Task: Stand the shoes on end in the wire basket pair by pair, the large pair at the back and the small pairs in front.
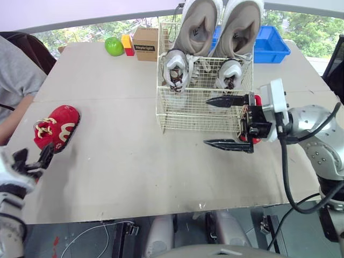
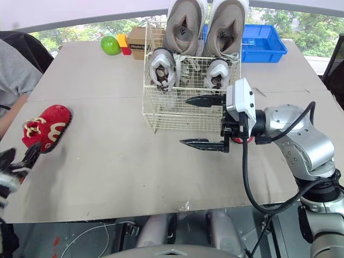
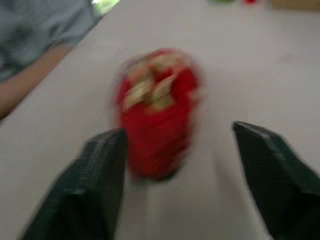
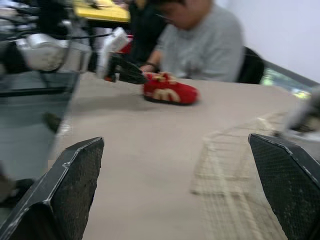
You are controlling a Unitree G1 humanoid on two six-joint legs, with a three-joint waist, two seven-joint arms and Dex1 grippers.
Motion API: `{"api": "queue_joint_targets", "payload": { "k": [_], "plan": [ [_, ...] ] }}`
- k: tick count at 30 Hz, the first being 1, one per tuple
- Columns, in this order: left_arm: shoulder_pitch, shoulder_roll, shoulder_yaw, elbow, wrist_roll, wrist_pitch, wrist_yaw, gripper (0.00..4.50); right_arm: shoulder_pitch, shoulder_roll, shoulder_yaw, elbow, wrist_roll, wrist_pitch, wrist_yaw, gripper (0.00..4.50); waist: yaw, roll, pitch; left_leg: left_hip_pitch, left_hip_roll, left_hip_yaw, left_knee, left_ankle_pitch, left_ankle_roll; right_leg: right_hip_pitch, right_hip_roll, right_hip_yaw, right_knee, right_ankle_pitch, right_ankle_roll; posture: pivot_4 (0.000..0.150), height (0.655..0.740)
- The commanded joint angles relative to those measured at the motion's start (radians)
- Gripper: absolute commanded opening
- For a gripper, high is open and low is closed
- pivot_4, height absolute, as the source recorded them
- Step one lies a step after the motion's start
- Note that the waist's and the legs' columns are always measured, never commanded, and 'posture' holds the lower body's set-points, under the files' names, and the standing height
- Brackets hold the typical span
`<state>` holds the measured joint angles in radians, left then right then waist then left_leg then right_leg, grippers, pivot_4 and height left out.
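Red shoe point(image 1: 56, 126) lay on the table point(image 1: 134, 166) at the robot's near left, well apart from the wire basket point(image 1: 204, 115). Its long axis ran diagonally, near end toward the L gripper point(image 1: 33, 157), far end toward the table's middle. Laces were on the side toward the seated person point(image 1: 16, 75), and the pale logo side faced the basket. Couldn't tell toe from heel.

L gripper sat just beside the shoe's near end w/ jaws spread wide. In the left wrist view the shoe showed btwn and beyond the two fingers point(image 3: 100, 175). Couldn't tell if they touched it.

R gripper point(image 1: 228, 122) hung just in front of the basket's right front, fingers pointing to the robot's left, jaws wide apart and holding nothing.

The basket held two pairs, all w/ long axes upright. Large beige sneakers point(image 1: 201, 24) stood at the back, heel ends up, openings facing the robot, and rose well above the rim. Small grey sneakers point(image 1: 176, 67) stood in front of them, one before each large one.

Along the far edge were a green ball point(image 1: 114, 46), a yellow-and-red block point(image 1: 127, 44) and a cardboard box point(image 1: 145, 44). A blue bin point(image 1: 271, 45) sat behind the basket.
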<state>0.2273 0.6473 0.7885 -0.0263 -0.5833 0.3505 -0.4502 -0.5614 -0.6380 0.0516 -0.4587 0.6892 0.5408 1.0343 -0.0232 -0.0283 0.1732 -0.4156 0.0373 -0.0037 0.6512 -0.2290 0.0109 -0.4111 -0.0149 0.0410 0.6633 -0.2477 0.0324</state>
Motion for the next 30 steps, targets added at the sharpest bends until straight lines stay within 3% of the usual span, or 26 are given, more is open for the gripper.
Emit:
{"api": "queue_joint_targets", "payload": {
  "k": [1,9,14,18,20,25,30],
  "plan": [
    [-0.041,0.048,-0.006,0.013,0.010,0.004,-0.025,4.48,0.005,-0.003,-0.024,-0.038,0.012,-0.018,-0.002,4.50,0.013,0.000,0.000,0.000,0.000,0.000,0.001,0.000,0.000,0.000,-0.001,0.000,0.000,-0.001,-0.001,0.150,0.7400],
    [-0.235,0.100,-0.137,0.225,0.130,-0.020,-0.012,4.48,0.019,-0.025,-0.033,-0.064,0.010,-0.002,-0.024,4.50,0.012,-0.001,0.000,0.000,0.000,0.003,0.001,0.000,0.000,0.001,-0.002,0.000,0.000,0.001,0.001,0.150,0.7400],
    [-0.286,0.125,-0.169,0.337,0.180,-0.045,-0.024,2.64,0.021,-0.047,-0.047,-0.079,0.023,0.015,-0.038,4.50,0.010,0.001,0.000,0.000,0.001,0.002,-0.001,0.000,0.000,0.000,-0.002,-0.001,0.001,0.001,0.001,0.150,0.7400],
    [-0.283,0.113,-0.154,0.334,0.173,-0.064,-0.033,0.81,0.024,-0.055,-0.047,-0.081,0.025,0.020,-0.042,4.50,0.010,0.001,0.000,0.001,0.002,0.002,-0.001,0.000,0.000,0.000,-0.003,-0.001,0.001,0.001,0.001,0.150,0.7400],
    [-0.285,0.083,-0.116,0.285,0.141,-0.105,-0.024,0.27,0.020,-0.051,-0.038,-0.072,0.010,0.015,-0.048,4.50,0.010,0.001,0.000,0.000,0.002,0.003,0.000,0.000,0.000,0.000,-0.004,0.000,0.001,0.001,0.001,0.150,0.7400],
    [-0.384,-0.015,-0.024,-0.017,0.012,-0.196,0.063,0.24,-0.045,-0.026,-0.016,-0.010,-0.029,-0.002,-0.059,4.50,0.015,-0.007,0.000,-0.002,0.002,0.001,0.000,0.000,0.000,0.000,-0.005,-0.001,0.000,0.001,0.001,0.150,0.7400],
    [-0.418,0.014,-0.184,-0.248,0.062,-0.291,-0.063,0.24,-0.233,-0.047,-0.006,0.092,-0.019,0.065,-0.017,4.50,0.013,-0.007,0.000,-0.003,0.000,0.001,0.001,0.000,-0.001,0.000,-0.007,-0.001,0.000,0.001,0.001,0.150,0.7400]
  ]
}}
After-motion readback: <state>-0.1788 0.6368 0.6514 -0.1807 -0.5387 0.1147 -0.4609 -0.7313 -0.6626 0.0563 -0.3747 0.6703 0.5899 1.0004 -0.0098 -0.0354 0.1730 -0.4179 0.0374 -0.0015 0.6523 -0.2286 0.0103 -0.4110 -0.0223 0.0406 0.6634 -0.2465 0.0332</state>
